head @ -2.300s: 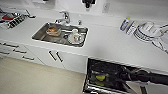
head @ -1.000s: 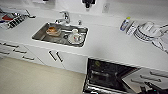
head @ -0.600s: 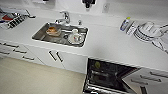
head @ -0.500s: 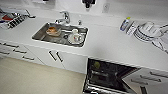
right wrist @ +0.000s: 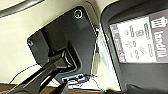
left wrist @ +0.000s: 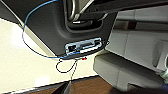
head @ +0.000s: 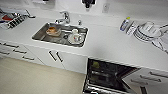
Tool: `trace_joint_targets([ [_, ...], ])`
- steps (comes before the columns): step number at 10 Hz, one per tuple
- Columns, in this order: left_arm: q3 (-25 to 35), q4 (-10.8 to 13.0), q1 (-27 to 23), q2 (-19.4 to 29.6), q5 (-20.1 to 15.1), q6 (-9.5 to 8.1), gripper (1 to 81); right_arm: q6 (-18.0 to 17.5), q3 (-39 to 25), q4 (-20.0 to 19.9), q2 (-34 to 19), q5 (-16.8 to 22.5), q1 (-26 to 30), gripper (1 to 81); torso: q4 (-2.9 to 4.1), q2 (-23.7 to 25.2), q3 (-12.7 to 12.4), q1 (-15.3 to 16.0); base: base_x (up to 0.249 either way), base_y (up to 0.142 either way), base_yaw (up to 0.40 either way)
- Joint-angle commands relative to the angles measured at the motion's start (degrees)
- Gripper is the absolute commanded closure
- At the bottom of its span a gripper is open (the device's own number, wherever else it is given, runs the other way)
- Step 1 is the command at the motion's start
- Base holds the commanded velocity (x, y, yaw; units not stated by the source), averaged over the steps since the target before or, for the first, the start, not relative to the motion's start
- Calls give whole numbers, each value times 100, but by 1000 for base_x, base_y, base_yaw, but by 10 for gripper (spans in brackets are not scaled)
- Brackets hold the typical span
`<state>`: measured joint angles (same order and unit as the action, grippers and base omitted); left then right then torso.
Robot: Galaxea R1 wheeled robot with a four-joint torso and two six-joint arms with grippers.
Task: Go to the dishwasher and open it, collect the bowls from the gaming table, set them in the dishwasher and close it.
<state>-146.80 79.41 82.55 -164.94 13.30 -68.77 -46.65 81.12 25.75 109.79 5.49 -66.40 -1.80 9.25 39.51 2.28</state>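
Fingers of either gripper we cannot make out, so whether they are spread or closed we cannot tell. From our left wrist we see pale floor, a thin blue cable (left wrist: pixel 25 37) looping across it, and grey moulded panels (left wrist: pixel 125 72) close by. From our right wrist we see pale floor and a dark bin lid (right wrist: pixel 117 30) carrying a white label (right wrist: pixel 140 37) printed with a bin symbol.

From the head view, the dishwasher (head: pixel 107 76) sits at about 5 o'clock, under the white counter (head: pixel 110 45) and just right of the white cabinet doors (head: pixel 57 58). It stands open: we look into a dark cavity crossed by pale wire racks, and something lime-yellow (head: pixel 95 64) rests in the upper rack near the back left. Its door edge shows as a steel strip at 6 o'clock.

At 10 o'clock from the dishwasher, the steel sink (head: pixel 40 35) holds dishes, among them an orange-brown piece and a white cup. A tap (head: pixel 65 17) stands behind it. At 2 o'clock, bottles (head: pixel 127 25) and stacked plates (head: pixel 147 31) stand on the counter.
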Motion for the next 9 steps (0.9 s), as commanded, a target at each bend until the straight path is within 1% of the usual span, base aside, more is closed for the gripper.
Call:
trace_joint_targets([
  [1, 19, 13, 117, 48, -196, 12, 10, 42, 963, 492, 833, -302, -668, 10, 0, 0, 0, 0, 0, 0, 0],
  [3, 11, 13, 108, 31, -205, 12, 10, 51, 1413, 527, 1275, -302, -809, 10, 0, 0, 0, 0, 0, 0, 0],
  [4, 2, 13, 116, 22, -205, 12, 10, 51, 1511, 625, 1417, -302, -880, 10, 0, 0, 0, 0, 0, 0, 0],
  [6, -121, 13, 108, -40, -205, 12, 10, 51, 1827, 668, 1706, -302, -985, 10, 0, 0, 0, 0, 0, 0, 0],
  [7, -208, 14, 108, -92, -196, 12, 10, 51, 1950, 694, 1820, -302, -1003, 10, 0, 573, 0, 369, 0, 0, 0],
  [9, -262, 13, 108, -119, -170, 12, 10, 51, 2135, 721, 2023, -302, -1029, 10, 0, 637, 0, 402, 0, 0, 0],
])
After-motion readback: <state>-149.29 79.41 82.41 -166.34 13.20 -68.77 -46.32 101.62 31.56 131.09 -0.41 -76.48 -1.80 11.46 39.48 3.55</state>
